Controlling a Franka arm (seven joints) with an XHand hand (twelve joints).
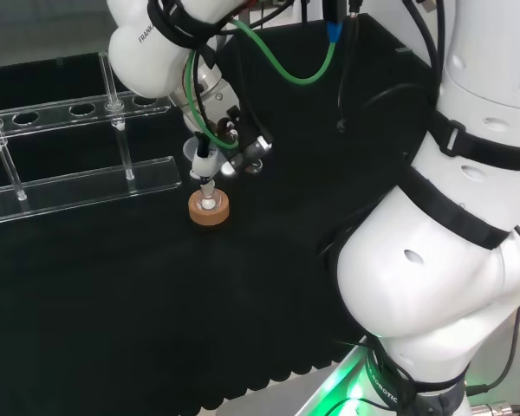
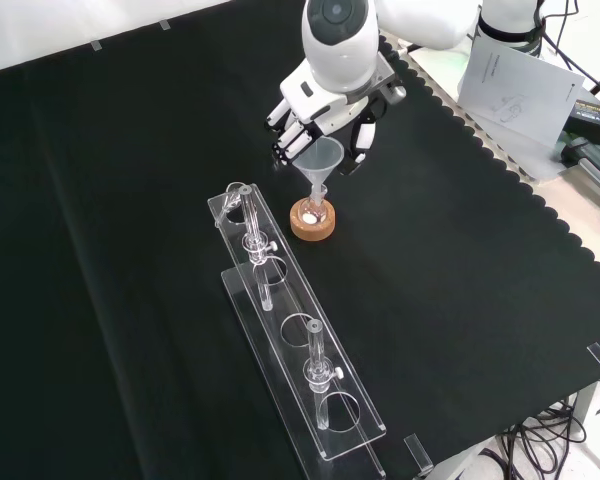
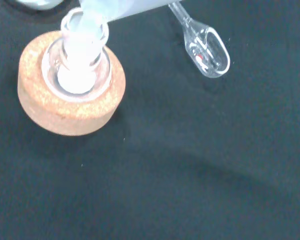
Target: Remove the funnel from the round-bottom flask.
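A small round-bottom flask point(image 2: 313, 212) stands in a cork ring point(image 2: 311, 227) on the black cloth. A clear funnel point(image 2: 321, 160) sits with its stem in the flask's neck. The hand point(image 2: 325, 108) comes down from above, fingers point(image 2: 285, 138) on one side of the funnel's cone and the thumb on the other, curled around it. In the head view the hand point(image 1: 230, 139) hangs just above the cork ring point(image 1: 209, 209), with the funnel point(image 1: 196, 156) between its fingers. The wrist view looks down on the cork ring point(image 3: 70, 95) and the flask's neck point(image 3: 83, 42).
A long clear rack point(image 2: 300, 350) with glass pieces upright in it lies just left of the flask in the front view; in the head view the rack point(image 1: 78, 182) is behind it. A small clear glass piece point(image 3: 206, 47) lies near the ring. Papers point(image 2: 515, 85) lie beyond the cloth's scalloped edge.
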